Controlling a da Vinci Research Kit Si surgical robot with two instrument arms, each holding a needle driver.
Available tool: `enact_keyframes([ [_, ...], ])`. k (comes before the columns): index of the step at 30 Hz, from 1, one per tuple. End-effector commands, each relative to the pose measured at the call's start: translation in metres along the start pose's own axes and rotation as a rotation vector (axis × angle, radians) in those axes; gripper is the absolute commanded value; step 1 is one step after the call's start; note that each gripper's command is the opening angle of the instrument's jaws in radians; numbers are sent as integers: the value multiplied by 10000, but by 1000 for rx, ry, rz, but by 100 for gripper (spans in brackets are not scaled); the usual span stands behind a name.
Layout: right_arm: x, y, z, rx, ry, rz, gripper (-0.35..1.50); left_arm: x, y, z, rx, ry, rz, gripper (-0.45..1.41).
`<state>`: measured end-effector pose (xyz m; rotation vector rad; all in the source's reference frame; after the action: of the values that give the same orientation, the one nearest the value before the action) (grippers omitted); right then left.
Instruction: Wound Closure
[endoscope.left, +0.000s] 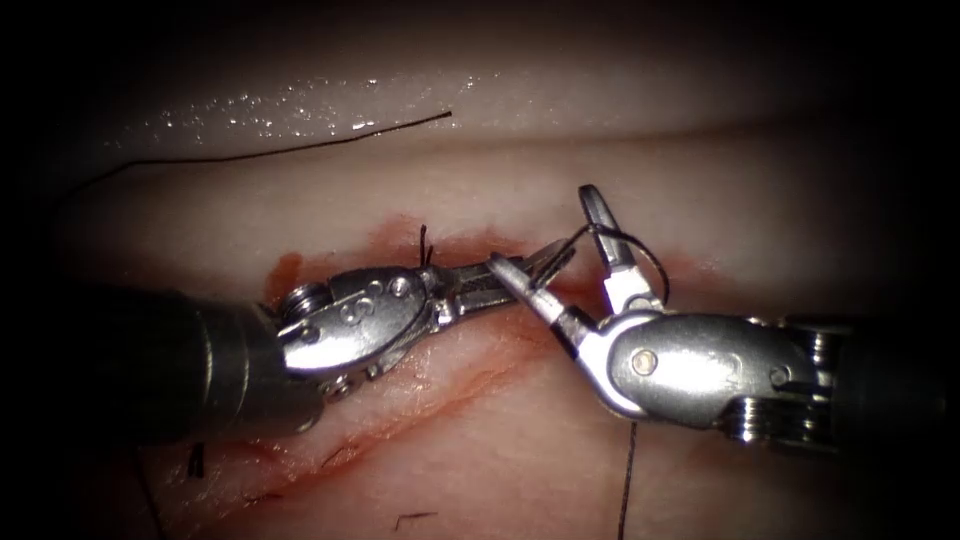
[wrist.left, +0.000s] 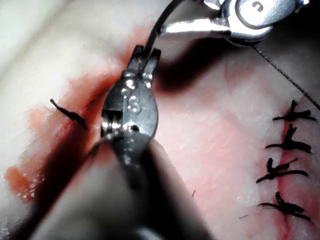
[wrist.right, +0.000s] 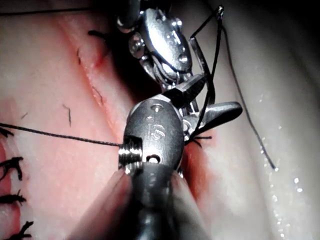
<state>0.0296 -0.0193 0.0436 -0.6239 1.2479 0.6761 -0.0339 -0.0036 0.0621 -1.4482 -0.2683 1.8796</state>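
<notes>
Tissue (endoscope.left: 700, 180) beneath, left tool (endoscope.left: 545, 263) fingers clamped on needle (endoscope.left: 560, 250), right tool (endoscope.left: 560, 250) fingers spread wide around it, holding nothing.

Colours on the bench
Pale pink tissue (endoscope.left: 700, 200) with red fluid (endoscope.left: 285, 272) along the cut; black thread (endoscope.left: 300, 148) and knots (wrist.left: 286, 145) (four in a row); silver tools.

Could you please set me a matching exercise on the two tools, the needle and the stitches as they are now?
Things:
1. left tool
2. right tool
3. needle
4. tied stitches

States:
A. jaws open, holding nothing
B. knotted, lined up in a row
C. jaws shut on the needle
D. out of the tissue, gripped by one tool

Pairs: 1-C, 2-A, 3-D, 4-B
</notes>
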Motion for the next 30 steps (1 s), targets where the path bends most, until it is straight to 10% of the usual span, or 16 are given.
enact_keyframes([
  [1, -2, -8, 5, 5, 2, -5, -35, -4, 0, 7, 0, 0, 0, -45],
  [10, -9, -2, -1, 39, -31, -42, -35, -1, 6, 5, 4, -1, -3, -45],
  [15, -17, 16, -5, 101, -29, -52, -35, 2, 10, 2, 35, -16, -50, 89],
  [18, -30, 36, -8, 220, -30, -50, -35, 3, 12, -6, 90, -25, -56, 124],
  [30, -79, 92, 9, 620, 89, -57, -35, -11, 12, -29, 97, -216, 47, 124],
])
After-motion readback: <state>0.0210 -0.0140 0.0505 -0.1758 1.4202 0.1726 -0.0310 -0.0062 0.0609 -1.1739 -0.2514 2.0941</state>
